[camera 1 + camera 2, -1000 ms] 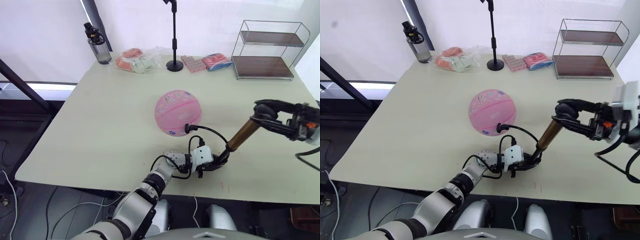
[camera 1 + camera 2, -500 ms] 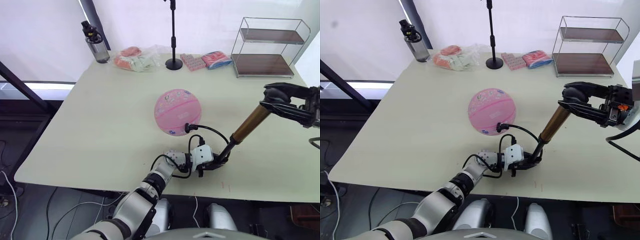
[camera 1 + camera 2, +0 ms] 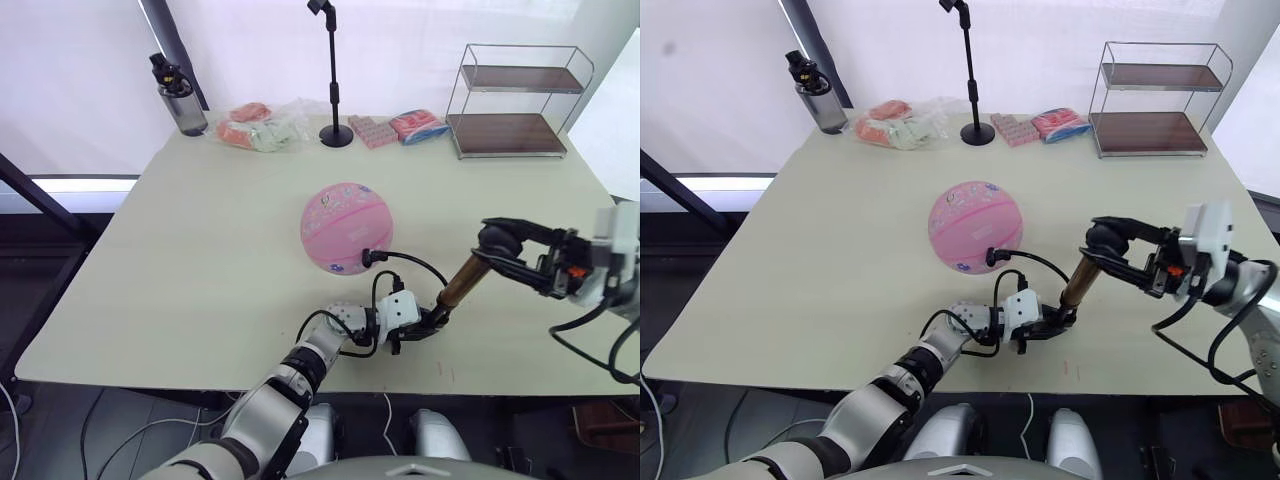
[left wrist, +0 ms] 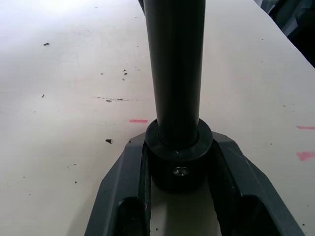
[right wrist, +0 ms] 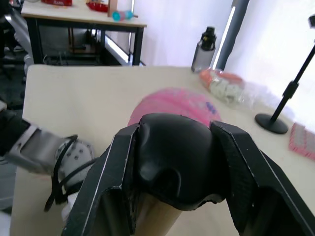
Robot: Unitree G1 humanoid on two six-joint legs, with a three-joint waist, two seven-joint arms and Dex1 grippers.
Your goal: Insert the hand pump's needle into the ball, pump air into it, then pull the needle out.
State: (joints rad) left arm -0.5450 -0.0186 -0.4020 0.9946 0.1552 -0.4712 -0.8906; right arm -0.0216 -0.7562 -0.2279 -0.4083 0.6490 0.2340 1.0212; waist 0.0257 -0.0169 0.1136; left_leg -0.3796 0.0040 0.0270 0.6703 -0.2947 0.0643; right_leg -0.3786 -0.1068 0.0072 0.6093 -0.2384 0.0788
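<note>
Beige table (image 3: pixel 200 250), pink ball (image 3: pixel 346 227) near hand pump (image 3: pixel 455 290), both tools clamping pump.

Bronze-gold metal hand pump (image 3: pixel 458 282), pebbled, probably rubber pink ball (image 3: pixel 346 227), matt table (image 3: pixel 210 230).

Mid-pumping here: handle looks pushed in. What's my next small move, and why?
Probably push the right pincer further down along the hand pump axis to finish this stroke. It grips the T-handle near the bronze barrel, the left pincer clamps the pump's base on the table, and the hose still runs into the ball.
</note>
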